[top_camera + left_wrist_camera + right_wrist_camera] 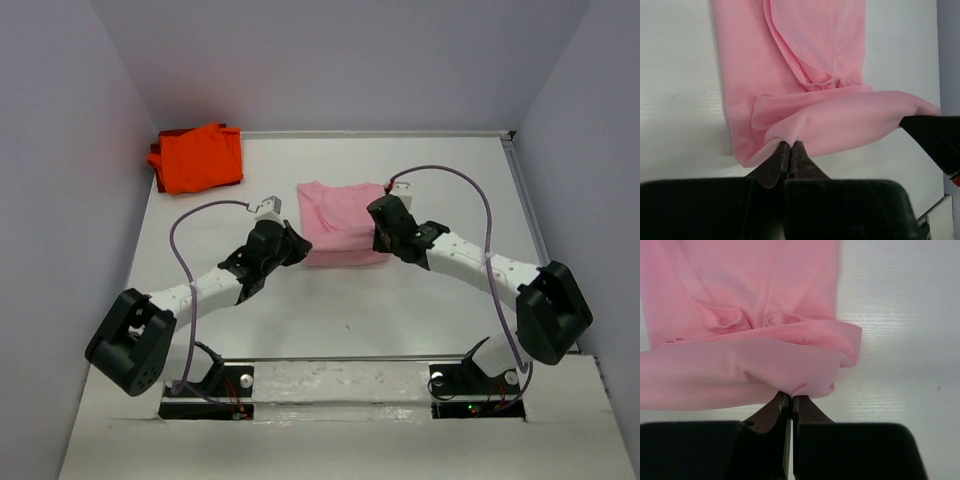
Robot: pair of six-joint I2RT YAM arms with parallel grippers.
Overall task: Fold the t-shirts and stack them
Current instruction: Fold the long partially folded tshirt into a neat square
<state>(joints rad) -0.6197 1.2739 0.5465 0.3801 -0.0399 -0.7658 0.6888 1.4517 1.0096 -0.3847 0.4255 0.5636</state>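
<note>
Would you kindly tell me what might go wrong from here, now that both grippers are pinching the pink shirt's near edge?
1. The left gripper and right gripper each hold only a small pinch of the pink shirt at their tips, so the cloth may slip free mid-fold.
2. The lifted edge bulges between them; uneven arm motion would likely leave a skewed, wrinkled fold.

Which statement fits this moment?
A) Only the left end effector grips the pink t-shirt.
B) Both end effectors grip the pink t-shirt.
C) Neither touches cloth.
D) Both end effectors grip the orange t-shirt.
B: the left end effector and right end effector are each shut on an edge of the pink t-shirt; the orange t-shirt lies apart.
</note>
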